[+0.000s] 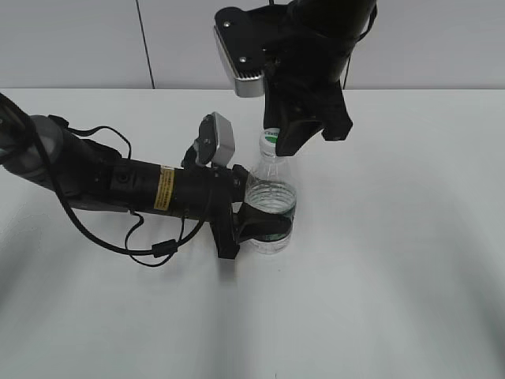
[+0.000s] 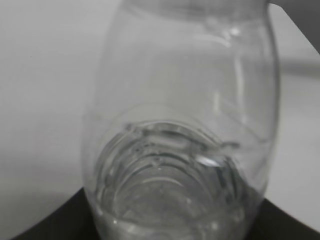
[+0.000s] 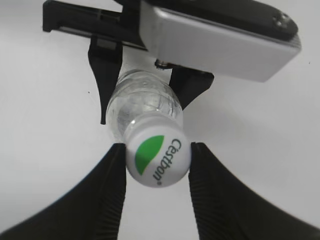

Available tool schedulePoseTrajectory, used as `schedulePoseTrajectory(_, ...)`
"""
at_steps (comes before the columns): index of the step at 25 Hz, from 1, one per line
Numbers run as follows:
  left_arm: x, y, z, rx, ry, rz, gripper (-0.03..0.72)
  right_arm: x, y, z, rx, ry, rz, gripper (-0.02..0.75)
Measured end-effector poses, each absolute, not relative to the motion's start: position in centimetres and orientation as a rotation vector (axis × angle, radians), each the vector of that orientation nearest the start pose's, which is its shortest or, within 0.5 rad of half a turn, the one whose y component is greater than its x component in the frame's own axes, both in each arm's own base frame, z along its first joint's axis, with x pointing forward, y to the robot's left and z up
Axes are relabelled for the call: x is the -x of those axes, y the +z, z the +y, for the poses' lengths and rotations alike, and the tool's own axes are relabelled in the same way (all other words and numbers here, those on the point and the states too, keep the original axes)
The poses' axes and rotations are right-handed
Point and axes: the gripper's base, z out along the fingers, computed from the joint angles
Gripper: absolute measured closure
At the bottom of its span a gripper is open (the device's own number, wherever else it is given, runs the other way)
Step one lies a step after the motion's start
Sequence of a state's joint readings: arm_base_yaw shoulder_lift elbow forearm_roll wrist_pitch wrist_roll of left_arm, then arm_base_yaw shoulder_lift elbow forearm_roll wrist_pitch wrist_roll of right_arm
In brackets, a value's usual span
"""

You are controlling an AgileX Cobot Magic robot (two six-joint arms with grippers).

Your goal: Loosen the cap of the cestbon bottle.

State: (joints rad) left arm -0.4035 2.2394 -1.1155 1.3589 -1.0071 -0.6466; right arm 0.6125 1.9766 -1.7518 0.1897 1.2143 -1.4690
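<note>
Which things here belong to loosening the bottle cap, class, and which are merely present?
Part of the job:
cap
cestbon bottle
left gripper, clamped around the bottle's body
right gripper, fingers either side of the cap

Merely present:
white table

Looks like a robotics lab or test bench, not a home or shop. A plain white table (image 1: 410, 237) backs onto bare pale wall panels (image 1: 71, 43) split by a dark vertical seam; two black robot arms (image 1: 118, 185) with loose cables (image 1: 150, 249) and silver camera boxes (image 1: 241, 55) work over it. Nothing domestic shows, only one small water bottle (image 1: 271, 197).
</note>
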Motion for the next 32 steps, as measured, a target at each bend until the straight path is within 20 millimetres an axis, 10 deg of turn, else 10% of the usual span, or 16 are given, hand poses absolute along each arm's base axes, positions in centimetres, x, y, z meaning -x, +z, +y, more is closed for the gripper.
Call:
schedulePoseTrajectory(16,-33.0,8.2,-22.3,-1.373,-1.015,1.598,0.323,-33.8,29.9,25.6,2.514,-0.013,1.174,0.439)
schedulePoseTrajectory(21,-33.0,8.2,-22.3,-1.374,-1.015,1.597,0.323,-33.5,30.8,25.4,2.321,0.044,1.487,0.439)
schedulePoseTrajectory(27,-33.0,8.2,-22.2,-1.375,-1.015,1.597,0.323,-33.4,30.9,25.4,1.688,0.226,2.207,0.439)
schedulePoseTrajectory(32,-33.0,8.2,-22.2,-1.375,-1.015,1.597,0.323,-33.4,30.9,25.4,1.305,0.309,2.481,0.439)
